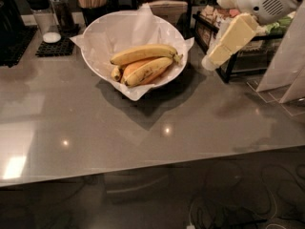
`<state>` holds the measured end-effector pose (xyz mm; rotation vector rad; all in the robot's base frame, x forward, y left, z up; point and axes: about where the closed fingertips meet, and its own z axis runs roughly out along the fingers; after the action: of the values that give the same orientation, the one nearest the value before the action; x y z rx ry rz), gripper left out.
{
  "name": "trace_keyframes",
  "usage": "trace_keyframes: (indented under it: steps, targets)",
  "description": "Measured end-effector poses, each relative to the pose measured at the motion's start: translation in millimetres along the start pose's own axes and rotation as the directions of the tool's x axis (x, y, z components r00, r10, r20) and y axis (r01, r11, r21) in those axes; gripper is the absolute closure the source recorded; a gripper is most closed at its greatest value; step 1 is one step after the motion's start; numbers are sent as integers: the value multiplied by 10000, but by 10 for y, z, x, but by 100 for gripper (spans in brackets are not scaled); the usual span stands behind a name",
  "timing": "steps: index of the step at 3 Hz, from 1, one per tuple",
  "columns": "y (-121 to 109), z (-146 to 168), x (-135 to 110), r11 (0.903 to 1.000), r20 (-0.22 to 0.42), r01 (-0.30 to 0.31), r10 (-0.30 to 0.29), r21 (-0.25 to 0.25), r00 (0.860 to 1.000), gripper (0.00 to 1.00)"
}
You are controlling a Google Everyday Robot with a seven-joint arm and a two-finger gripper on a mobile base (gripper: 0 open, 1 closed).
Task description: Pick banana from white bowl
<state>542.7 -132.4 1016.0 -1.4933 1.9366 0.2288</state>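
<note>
Camera view: the cream end effector (209, 62) hangs right of the round white bowl (100, 68), in front of a black wire rack (229, 67); it is wide open. The smooth curved banana (143, 53) lies topmost on crinkled paper, across a speckled banana (148, 71). The grey counter (143, 137) is glossy.

1. The arm's white wrist housing (267, 1) is reaching in from the upper right corner of the view.
2. The cream-coloured gripper (212, 60) is hanging in the air, slanting down and leftward from that housing.
</note>
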Motion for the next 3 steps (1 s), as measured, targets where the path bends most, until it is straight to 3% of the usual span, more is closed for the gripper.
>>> trace_keyframes:
  steps: [1, 2, 3]
  targets:
    - [-282, 356, -296, 9993, 343, 265, -256, -273, 9991, 0]
    - [-320, 411, -446, 9985, 538, 462, -445, -298, 9976, 0]
    - [-359, 470, -366, 9998, 566, -9, 21, -218, 9984, 0]
